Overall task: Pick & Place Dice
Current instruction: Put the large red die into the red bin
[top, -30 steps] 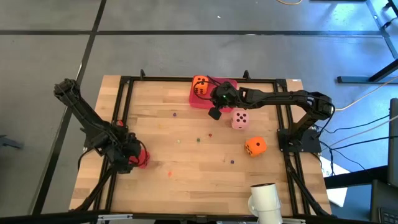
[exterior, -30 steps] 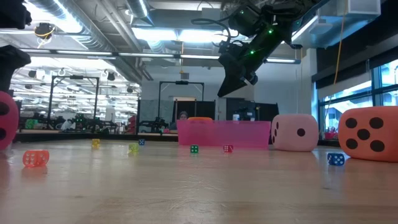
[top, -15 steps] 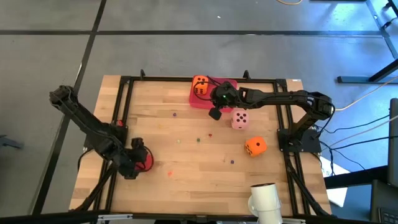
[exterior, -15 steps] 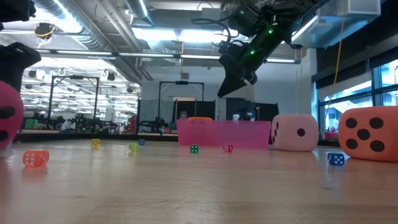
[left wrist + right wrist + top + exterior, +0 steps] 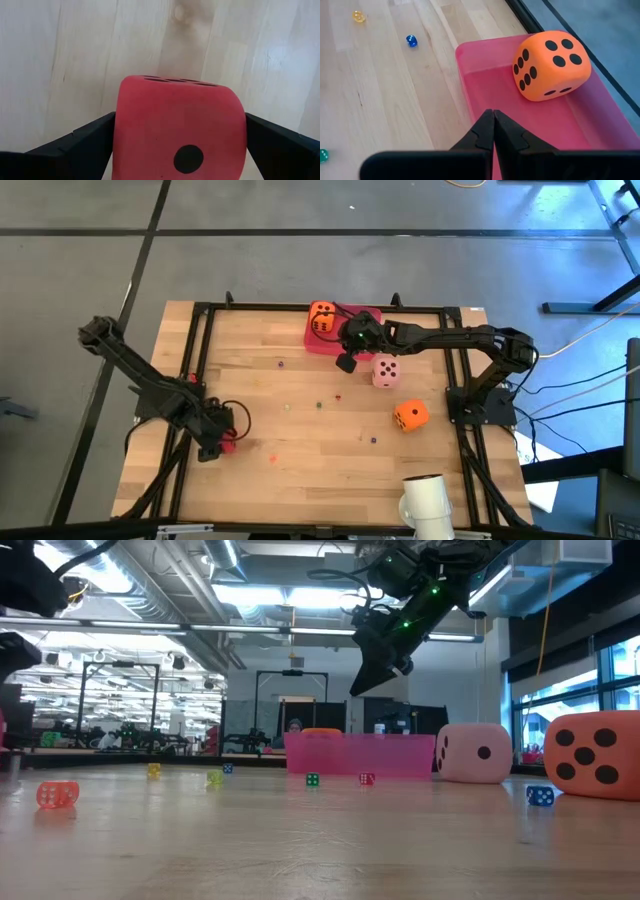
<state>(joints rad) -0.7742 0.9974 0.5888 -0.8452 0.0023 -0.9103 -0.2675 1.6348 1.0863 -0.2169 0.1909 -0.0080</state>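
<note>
A red die (image 5: 180, 125) lies on the table near its left edge, mostly covered by my left gripper (image 5: 220, 438) in the high view. The open left fingers stand on either side of it. My right gripper (image 5: 345, 363) is shut on nothing and hangs above the near edge of the pink tray (image 5: 318, 343). An orange die (image 5: 551, 65) rests on the tray's floor at its far left corner. A pale pink die (image 5: 386, 370) sits on the table just right of the tray. A second orange die (image 5: 410, 415) lies nearer the table's right edge. My left gripper comes steeply from above, and its two fingers (image 5: 85, 142) flank opposite sides of the red die (image 5: 125, 135). No gap shows between the fingers and the die in the left wrist view. I cannot tell whether they touch it.
Small coloured beads lie scattered over the wooden table, among them an orange one (image 5: 57, 794) and a blue one (image 5: 540, 795). Black frame rails (image 5: 200, 350) run along the table's edges. A white mug (image 5: 425, 500) stands at the near edge, right of the middle.
My left gripper has turned about and shifted slightly over the red die, so that it now covers most of it in the high view. The die no longer shows at the low view's left edge.
</note>
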